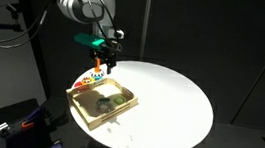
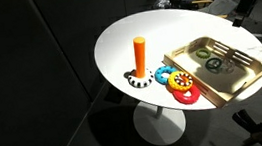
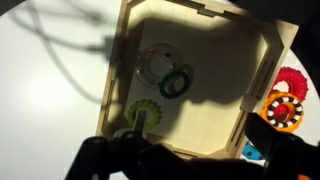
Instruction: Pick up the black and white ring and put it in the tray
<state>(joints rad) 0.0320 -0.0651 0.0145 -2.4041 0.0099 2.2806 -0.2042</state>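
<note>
Trouble, as we judge it, would come mostly from the place where the black and white ring [image 2: 137, 79] lies. In an exterior view it sits left of centre on the round white tabletop [image 2: 116, 34], at the foot of the upright orange post [image 2: 140, 55]. It seems to go around the post, but we cannot be sure of this. Just beside it, to the right, lies the blue ring [image 2: 164, 75], and then the yellow ring [image 2: 180, 81] and the plain red ring [image 2: 187, 95], close against the near rim of the shallow rectangular tray of pale wood [image 2: 244, 86].

The hand [image 1: 105, 57] hangs above the far left part of the tray, not over the ring. In the wrist view its two dark fingers stand wide apart at the bottom of the frame, and we see nothing between them, so we take it as open and empty.

The tray holds a green toothed ring [image 3: 143, 112], a dark teal ring [image 3: 175, 83] and a clear ring [image 3: 155, 62]; the task's ring is not yet inside.

If the ring does circle the post, a slanted pull could tip the post over. A finger coming down on the right side may push the blue ring. With so many rings near, the wrong one could also be taken.
</note>
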